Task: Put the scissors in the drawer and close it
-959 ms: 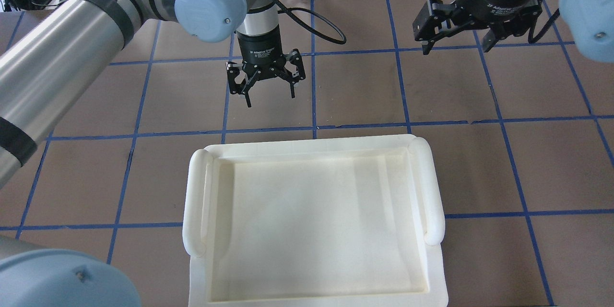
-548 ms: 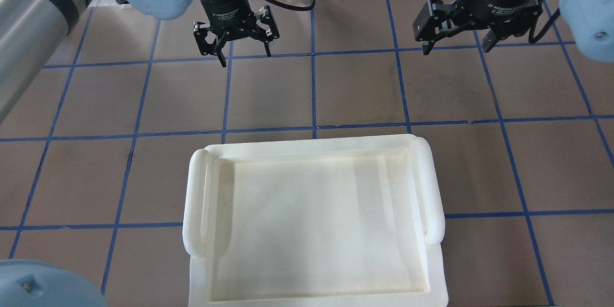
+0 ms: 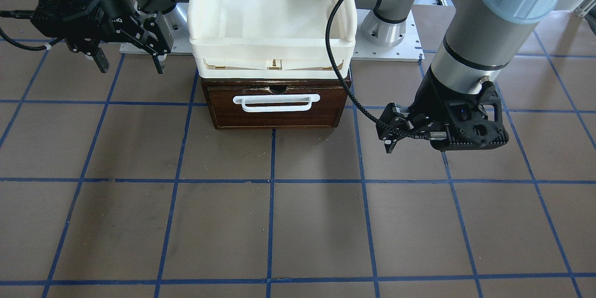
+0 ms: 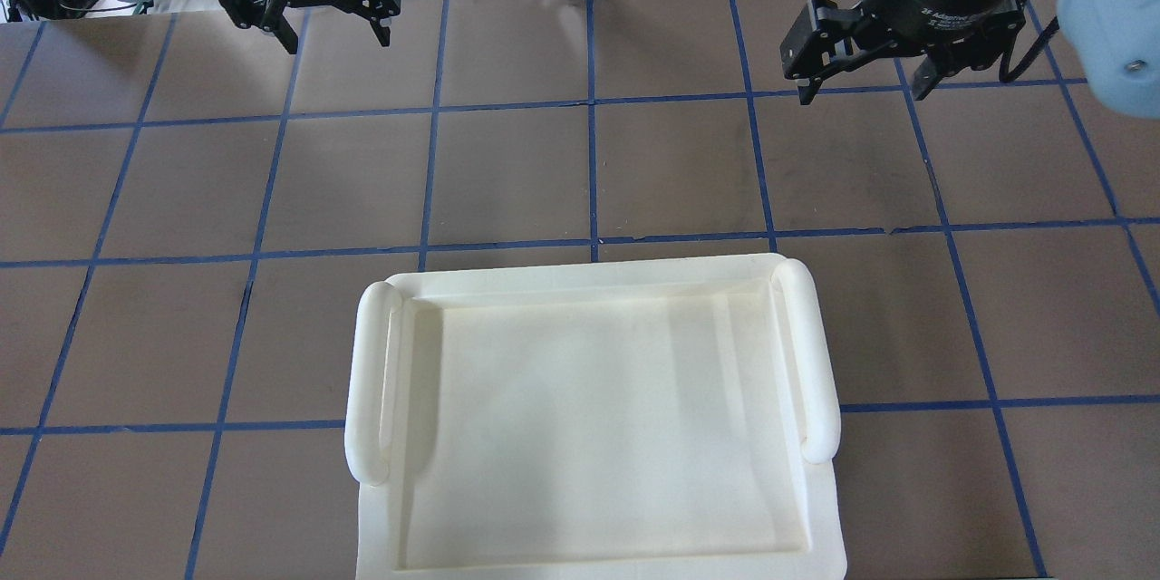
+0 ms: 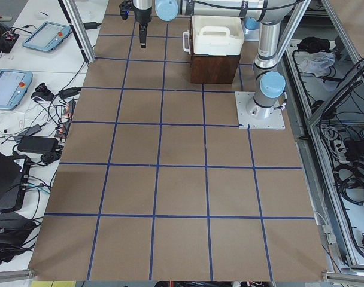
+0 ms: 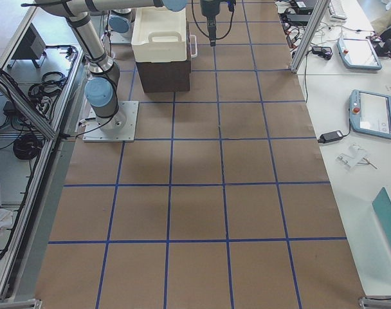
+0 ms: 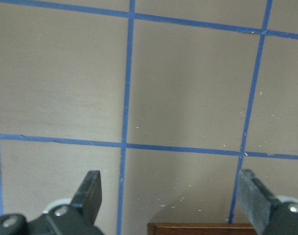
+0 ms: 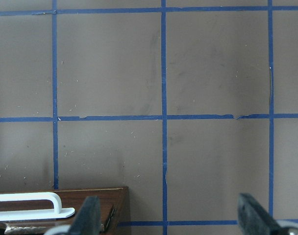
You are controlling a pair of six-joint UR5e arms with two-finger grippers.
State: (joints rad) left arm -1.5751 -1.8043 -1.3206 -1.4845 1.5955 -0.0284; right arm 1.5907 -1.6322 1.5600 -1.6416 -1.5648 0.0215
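Observation:
The drawer (image 3: pixel 279 118) is shut, its dark brown front and white bar handle (image 3: pixel 276 102) facing the open table. The scissors show in no view. My left gripper (image 4: pixel 337 41) is open and empty, hanging over the far left of the table, off to the drawer's side in the front view (image 3: pixel 389 144). Its wrist view shows the fingers (image 7: pixel 90 193) wide apart and a corner of the brown drawer box (image 7: pixel 198 229). My right gripper (image 4: pixel 861 92) is open and empty at the far right (image 3: pixel 129 66). Its wrist view shows the drawer's handle (image 8: pixel 31 209).
A cream-white plastic tray stack (image 3: pixel 272 51) sits on top of the drawer box and fills the near middle of the overhead view (image 4: pixel 367 381). The brown table has a blue tape grid (image 4: pixel 594 172). Tablets and cables lie on side tables (image 5: pixel 11 84).
My left arm has pulled away from the table's middle, going far and to the left with its gripper still open. The right arm has not moved.

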